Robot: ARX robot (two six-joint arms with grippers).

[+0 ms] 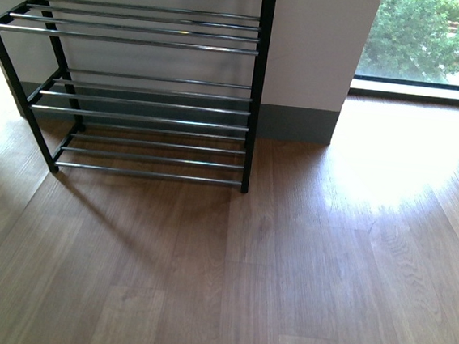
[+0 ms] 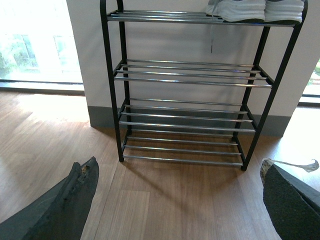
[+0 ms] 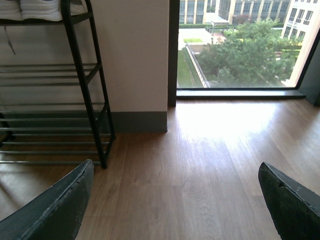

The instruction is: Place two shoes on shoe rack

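In the front view, the shoe rack [image 1: 259, 77] stands at the upper left, and no arm shows. In the left wrist view, two grey sneakers [image 2: 256, 10] sit side by side on its top shelf, upper right. The left gripper [image 2: 177, 167] is spread wide and empty. In the right wrist view, their white soles show at the upper left, and the right gripper [image 3: 176, 169] is wide and empty too. The job looks done, so next the arms just need to rest.
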